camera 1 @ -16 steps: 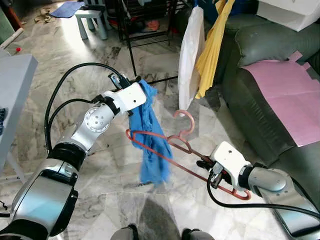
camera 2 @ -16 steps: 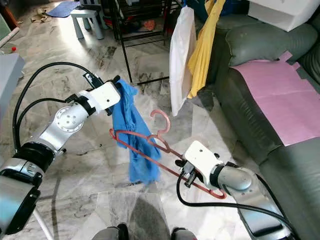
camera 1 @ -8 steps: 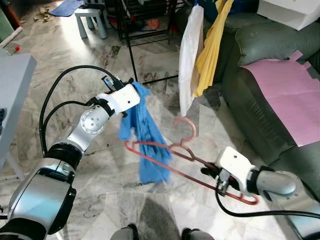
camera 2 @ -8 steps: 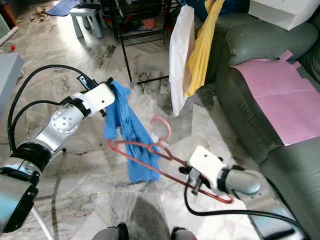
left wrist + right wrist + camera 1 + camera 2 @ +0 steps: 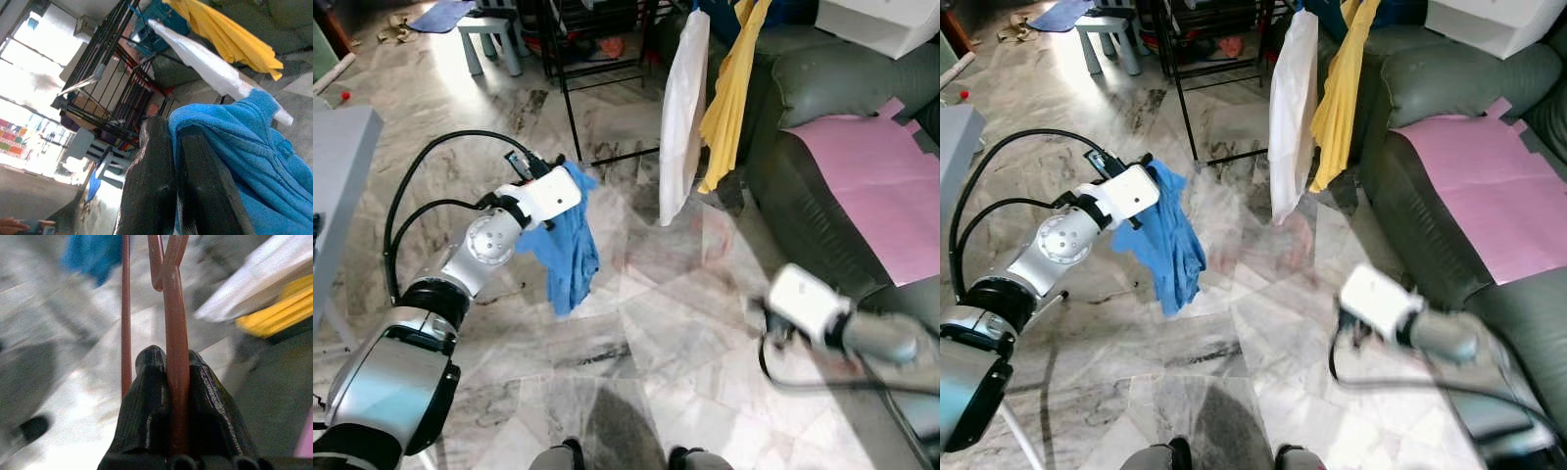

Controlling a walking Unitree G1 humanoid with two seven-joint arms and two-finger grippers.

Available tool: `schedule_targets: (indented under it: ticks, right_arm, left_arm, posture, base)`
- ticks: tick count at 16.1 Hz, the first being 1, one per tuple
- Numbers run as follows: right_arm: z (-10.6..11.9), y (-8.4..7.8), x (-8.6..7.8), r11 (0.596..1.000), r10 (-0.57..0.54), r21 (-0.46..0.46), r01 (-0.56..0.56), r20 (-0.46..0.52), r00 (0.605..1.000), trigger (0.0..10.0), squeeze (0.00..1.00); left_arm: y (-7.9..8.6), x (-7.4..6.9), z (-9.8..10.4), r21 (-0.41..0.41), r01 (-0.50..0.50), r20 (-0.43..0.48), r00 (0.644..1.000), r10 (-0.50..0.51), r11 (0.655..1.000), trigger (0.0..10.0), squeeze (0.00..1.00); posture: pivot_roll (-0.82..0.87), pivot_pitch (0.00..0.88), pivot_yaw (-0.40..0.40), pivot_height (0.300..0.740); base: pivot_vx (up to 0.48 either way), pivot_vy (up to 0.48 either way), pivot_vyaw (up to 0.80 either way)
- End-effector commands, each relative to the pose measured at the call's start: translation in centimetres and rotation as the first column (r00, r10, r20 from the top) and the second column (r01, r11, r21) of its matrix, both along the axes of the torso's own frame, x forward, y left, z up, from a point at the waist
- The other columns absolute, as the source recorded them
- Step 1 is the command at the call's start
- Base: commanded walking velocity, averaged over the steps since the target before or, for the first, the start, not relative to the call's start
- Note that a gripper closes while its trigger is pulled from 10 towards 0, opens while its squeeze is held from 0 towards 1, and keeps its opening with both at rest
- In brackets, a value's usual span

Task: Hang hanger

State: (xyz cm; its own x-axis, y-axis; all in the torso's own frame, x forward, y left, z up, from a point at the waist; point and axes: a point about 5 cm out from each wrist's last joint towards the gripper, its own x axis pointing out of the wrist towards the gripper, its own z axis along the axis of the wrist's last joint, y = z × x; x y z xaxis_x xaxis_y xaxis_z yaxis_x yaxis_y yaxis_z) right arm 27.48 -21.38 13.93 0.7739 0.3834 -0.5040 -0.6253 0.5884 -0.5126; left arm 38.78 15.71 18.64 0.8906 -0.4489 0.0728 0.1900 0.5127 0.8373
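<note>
— Two grippers in play. State of the left one?

— The left gripper (image 5: 171, 161) is raised over the marble floor (image 5: 636, 323), its black fingers (image 5: 151, 181) pressed together on a bunched blue cloth (image 5: 570, 250). The cloth hangs down from the fingertips, clear of the floor.

— And the right?

— The right gripper (image 5: 168, 377) is low on the right side, in front of the dark green sofa (image 5: 822, 108). In the head views that arm is smeared by motion blur. The wrist view is clear: the two fingers (image 5: 146, 396) pinch the reddish-pink hanger (image 5: 176, 352) between them, its thick bar running straight out past the tips, a thinner bar just beside it.

— Position of the hanger relative to the cloth?

— Apart. In the wrist view the cloth sits beyond the hanger's far end. In the head views the hanger shows only as a faint pink smear (image 5: 1263, 250).

— Surroundings?

— A black metal rack (image 5: 597, 59) stands behind, with a white garment (image 5: 680, 117) and a yellow garment (image 5: 729, 88) hanging beside it. A pink sheet (image 5: 871, 186) lies on the sofa seat. A small stool (image 5: 494, 39) stands farther back.
</note>
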Motion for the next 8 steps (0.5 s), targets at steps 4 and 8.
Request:
schedule_targets:
  ticks: [4, 8]
  right_arm:
    - [0.2, 0.5, 0.4, 1.0, 0.003, 0.03, -0.004, 0.041, 0.999, 10.0, 0.0]
    - [0.4, 1.4, 0.4, 0.996, 0.039, 0.082, -0.043, 0.052, 0.998, 10.0, 0.0]
  left_arm:
    - [-0.5, -0.3, -0.5, 0.008, 0.047, -0.021, 0.999, -0.047, 0.999, 10.0, 0.0]
    - [-1.2, -0.5, -0.8, -0.015, 0.087, -0.031, 0.996, -0.088, 0.996, 10.0, 0.0]
  posture:
    - [-0.14, 0.166, 0.052, 0.74]
    - [-0.14, 0.17, 0.05, 0.74]
  base:
    - [0.0, 0.0, 0.0]
    - [0.0, 0.0, 0.0]
